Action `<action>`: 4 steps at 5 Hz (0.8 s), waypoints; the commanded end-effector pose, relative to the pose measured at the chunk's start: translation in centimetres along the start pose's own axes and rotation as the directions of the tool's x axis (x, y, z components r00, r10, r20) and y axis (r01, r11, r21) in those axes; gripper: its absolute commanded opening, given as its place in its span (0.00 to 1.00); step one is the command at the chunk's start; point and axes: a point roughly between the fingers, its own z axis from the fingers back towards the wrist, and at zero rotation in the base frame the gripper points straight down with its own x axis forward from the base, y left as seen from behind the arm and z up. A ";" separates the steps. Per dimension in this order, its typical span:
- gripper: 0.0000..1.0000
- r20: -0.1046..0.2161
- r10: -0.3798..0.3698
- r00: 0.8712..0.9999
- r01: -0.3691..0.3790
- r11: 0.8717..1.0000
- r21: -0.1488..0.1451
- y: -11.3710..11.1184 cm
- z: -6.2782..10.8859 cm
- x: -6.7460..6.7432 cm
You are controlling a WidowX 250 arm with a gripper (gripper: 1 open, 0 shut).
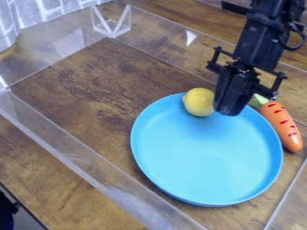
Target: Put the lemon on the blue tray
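The lemon (pixel 198 101) is a small yellow fruit lying on the far-left rim of the blue tray (pixel 192 166), a big round sky-blue dish. My gripper (pixel 232 99) hangs from the black arm at upper right and points steeply down. Its dark fingers are pressed together just right of the lemon, over the tray's far edge. The whole lemon shows beside the fingers, not between them. Whether the fingers touch it I cannot tell.
An orange carrot (pixel 283 126) with a green top lies on the wooden table just right of the tray. Clear plastic walls (pixel 48 117) fence the workspace on the left and front, and a clear stand (pixel 111 18) is at the back.
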 end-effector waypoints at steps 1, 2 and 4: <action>1.00 0.067 0.018 0.998 -0.018 1.000 0.006 -0.5 1.9 -0.5; 1.00 0.065 0.027 0.997 -0.027 1.000 0.004 -1.0 1.9 -0.7; 1.00 0.033 0.005 0.999 -0.006 0.999 0.034 -0.7 1.4 0.2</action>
